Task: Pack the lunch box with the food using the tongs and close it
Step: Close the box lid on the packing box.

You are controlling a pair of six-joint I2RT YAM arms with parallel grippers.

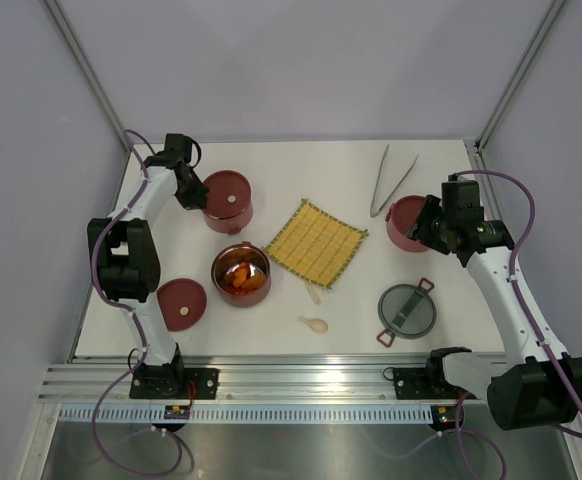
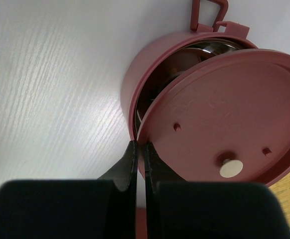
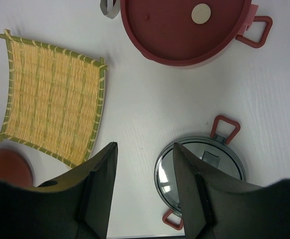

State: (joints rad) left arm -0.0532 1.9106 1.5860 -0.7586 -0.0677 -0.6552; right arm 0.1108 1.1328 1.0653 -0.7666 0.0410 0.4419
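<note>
My left gripper point(image 2: 140, 144) is shut on the near rim of a flat red disc lid point(image 2: 224, 114), which lies tilted over a dark-red lunch box tier point(image 2: 145, 74) with its steel inside still showing. From above, this tier point(image 1: 228, 200) sits at the back left with the left gripper point(image 1: 197, 193) at its edge. An open tier point(image 1: 241, 273) in the middle holds orange-brown food point(image 1: 244, 279). The silver tongs point(image 1: 391, 180) lie untouched at the back. My right gripper point(image 3: 145, 144) hangs open and empty above the table, near a lidded tier point(image 3: 185, 25) and the grey top lid point(image 3: 202, 164).
A yellow woven mat point(image 1: 316, 243) lies in the middle. Another red disc lid point(image 1: 182, 303) rests at the front left, and a cream spoon point(image 1: 313, 323) lies near the front edge. The grey top lid point(image 1: 407, 310) sits at the front right.
</note>
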